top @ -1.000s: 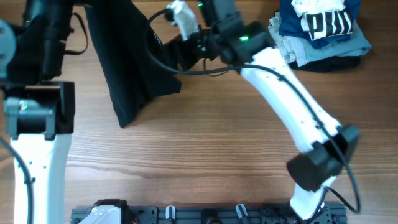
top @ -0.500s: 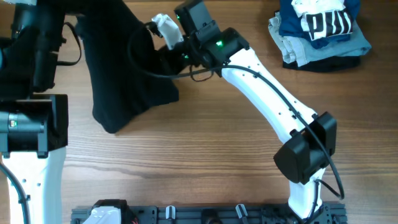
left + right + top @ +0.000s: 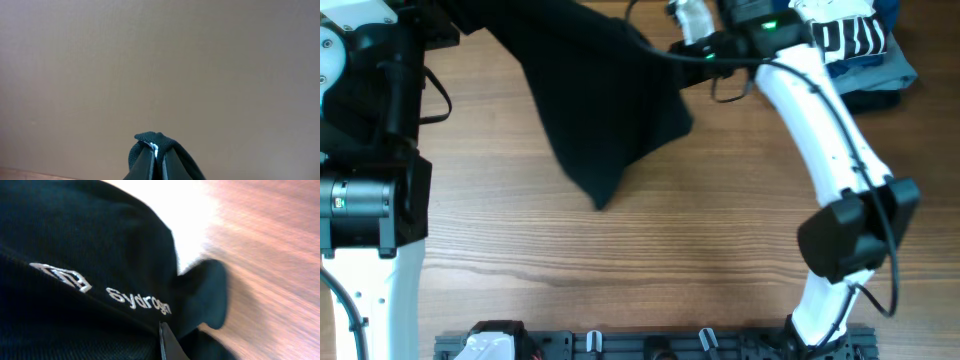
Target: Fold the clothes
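The clothes, a black polo shirt [image 3: 605, 100], hang stretched between my two grippers above the wooden table [image 3: 620, 260], the lowest corner drooping toward the table's middle. At the far left, my left gripper [image 3: 156, 149] is shut on a fold of black fabric [image 3: 150, 137]. The right gripper [image 3: 167, 342] is shut on the shirt's edge near the back centre [image 3: 670, 45]. In the right wrist view the shirt [image 3: 75, 240] fills the left part of the frame, with a small white logo print [image 3: 137, 301] just above my fingertips.
A pile of folded garments [image 3: 880, 75], topped by a navy one with large white lettering [image 3: 850, 35], sits at the back right, close behind the right arm [image 3: 820, 130]. The left arm's base [image 3: 365, 200] stands at the left edge. A black rack [image 3: 650, 345] lines the front edge.
The right gripper closed on the shirt's edge and pulled it right and toward the back. The shirt went from a bunched hang at the left to a spread sheet.
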Robot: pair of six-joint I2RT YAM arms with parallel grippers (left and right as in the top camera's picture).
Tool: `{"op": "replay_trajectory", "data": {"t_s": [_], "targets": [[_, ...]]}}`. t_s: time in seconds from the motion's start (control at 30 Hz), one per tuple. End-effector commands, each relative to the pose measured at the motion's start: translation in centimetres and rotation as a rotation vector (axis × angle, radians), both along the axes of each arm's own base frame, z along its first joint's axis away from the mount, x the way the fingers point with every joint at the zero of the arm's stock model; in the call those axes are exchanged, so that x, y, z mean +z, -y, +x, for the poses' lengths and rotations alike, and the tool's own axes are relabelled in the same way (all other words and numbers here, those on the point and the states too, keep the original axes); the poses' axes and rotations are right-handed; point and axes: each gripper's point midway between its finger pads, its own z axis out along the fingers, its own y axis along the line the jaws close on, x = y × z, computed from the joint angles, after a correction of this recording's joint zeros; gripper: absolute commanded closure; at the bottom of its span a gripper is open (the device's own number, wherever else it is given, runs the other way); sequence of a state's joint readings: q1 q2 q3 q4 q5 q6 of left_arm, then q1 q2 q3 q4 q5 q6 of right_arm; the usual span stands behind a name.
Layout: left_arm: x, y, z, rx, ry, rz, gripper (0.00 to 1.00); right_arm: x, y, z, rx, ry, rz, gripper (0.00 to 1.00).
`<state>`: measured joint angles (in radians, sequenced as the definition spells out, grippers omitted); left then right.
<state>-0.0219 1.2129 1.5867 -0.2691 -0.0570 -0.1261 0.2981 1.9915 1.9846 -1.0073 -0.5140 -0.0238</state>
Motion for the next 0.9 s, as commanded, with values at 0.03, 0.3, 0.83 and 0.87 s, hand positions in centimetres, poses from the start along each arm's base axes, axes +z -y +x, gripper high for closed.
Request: {"op": "replay_trajectory", "data": {"t_s": [0.03, 0.3, 0.83, 0.87], "targets": [[5.9, -0.9, -5.4, 0.092, 0.172, 0.033, 0.96, 5.3, 5.0, -1.4, -0.025, 0.108, -0.017, 0.96], [9.2, 1.0, -13.4, 0.011, 0.278, 0.03, 0.96, 8.6, 7.6, -7.6, -0.01, 0.088, -0.08, 0.96], [-0.8, 2.3, -7.4, -0.001, -0.127, 0.102, 0.96, -1.4, 6.9, -0.5, 0.017, 0.005, -0.182, 0.96], [-2.0, 2.5, -6.4, -0.004, -0.172, 0.111, 0.96, -2.9, 6.6, 0.3, 0.024, -0.008, -0.19, 0.96]]}}
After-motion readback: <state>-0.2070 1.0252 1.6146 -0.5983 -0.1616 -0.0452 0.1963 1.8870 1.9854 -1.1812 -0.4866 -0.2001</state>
